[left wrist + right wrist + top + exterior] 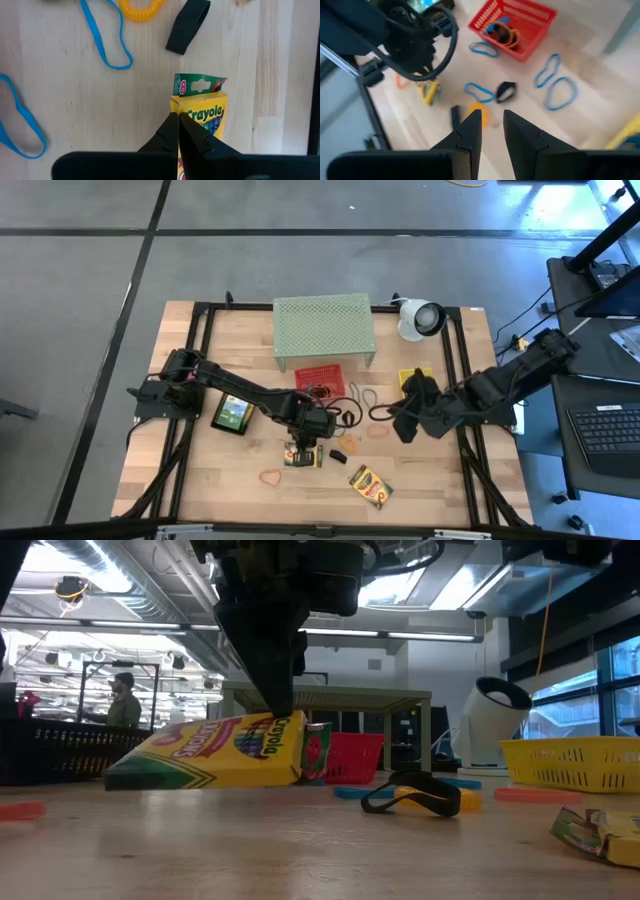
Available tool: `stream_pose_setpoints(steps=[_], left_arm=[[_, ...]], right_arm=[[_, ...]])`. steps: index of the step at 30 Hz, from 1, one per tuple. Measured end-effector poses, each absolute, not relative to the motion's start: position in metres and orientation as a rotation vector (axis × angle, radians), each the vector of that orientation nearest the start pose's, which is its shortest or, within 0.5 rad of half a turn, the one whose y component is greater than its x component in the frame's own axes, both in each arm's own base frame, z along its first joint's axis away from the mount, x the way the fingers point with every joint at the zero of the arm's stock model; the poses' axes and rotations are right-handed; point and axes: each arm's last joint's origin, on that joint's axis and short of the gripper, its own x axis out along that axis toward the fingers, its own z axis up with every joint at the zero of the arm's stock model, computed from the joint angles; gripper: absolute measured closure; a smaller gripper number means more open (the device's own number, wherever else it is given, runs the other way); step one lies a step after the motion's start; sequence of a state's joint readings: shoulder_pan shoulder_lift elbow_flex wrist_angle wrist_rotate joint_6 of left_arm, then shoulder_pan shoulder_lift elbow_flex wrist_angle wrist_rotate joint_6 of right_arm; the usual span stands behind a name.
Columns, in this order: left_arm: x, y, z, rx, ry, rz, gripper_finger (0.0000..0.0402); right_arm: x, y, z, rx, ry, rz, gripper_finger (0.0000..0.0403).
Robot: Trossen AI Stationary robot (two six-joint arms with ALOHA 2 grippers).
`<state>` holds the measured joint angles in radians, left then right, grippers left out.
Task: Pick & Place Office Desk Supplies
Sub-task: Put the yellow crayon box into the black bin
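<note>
A yellow-and-green crayon box [205, 112] is held up above the table near the middle, its green flap [197, 85] open. My left gripper [178, 120] is shut and points steeply down at that box [210, 755]. My right gripper [492, 117] hangs open above the table's right half, nothing between its fingers. A second crayon box [370, 483] lies near the front edge, and a third box [233, 414] lies by the left arm. Blue rubber bands [555, 85], a black clip [187, 25] and an orange coil ring [479, 109] lie loose between the arms. My left gripper's shut fingertips [282, 708] meet the crayon box's upper edge [292, 722] near its flap end, coming from above and pointing steeply down. They pinch the cardboard. The box's underside is clear of the table.
A red basket [322, 378] holding bands stands behind the box, with the pale green mesh stand [322, 328] and a white round device [420, 318] at the far edge. A yellow basket [575, 762] stands at the right. An orange band [270, 476] lies at the front.
</note>
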<state>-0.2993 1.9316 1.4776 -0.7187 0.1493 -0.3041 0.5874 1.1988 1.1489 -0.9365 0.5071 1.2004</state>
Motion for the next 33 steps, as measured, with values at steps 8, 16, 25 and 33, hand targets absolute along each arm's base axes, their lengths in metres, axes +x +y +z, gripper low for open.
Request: stream_pose_setpoints(steps=[8,16,25,33], left_arm=[[0.372,-0.119,0.225,-0.184,1.194,-0.202,0.04],[0.37,-0.116,0.234,-0.183,1.162,-0.192,0.04],[0.368,-0.115,0.241,-0.189,1.146,-0.197,0.04],[0.364,-0.105,0.259,-0.193,1.09,-0.167,0.04]], right_arm=[[0.196,0.131,0.282,0.832,0.576,-0.426,0.0306],[0.202,0.149,0.24,1.144,0.418,-0.373,0.0232],[0.219,0.164,0.219,1.155,0.403,-0.377,0.019],[0.244,0.174,0.199,1.189,0.386,-0.325,0.0195]])
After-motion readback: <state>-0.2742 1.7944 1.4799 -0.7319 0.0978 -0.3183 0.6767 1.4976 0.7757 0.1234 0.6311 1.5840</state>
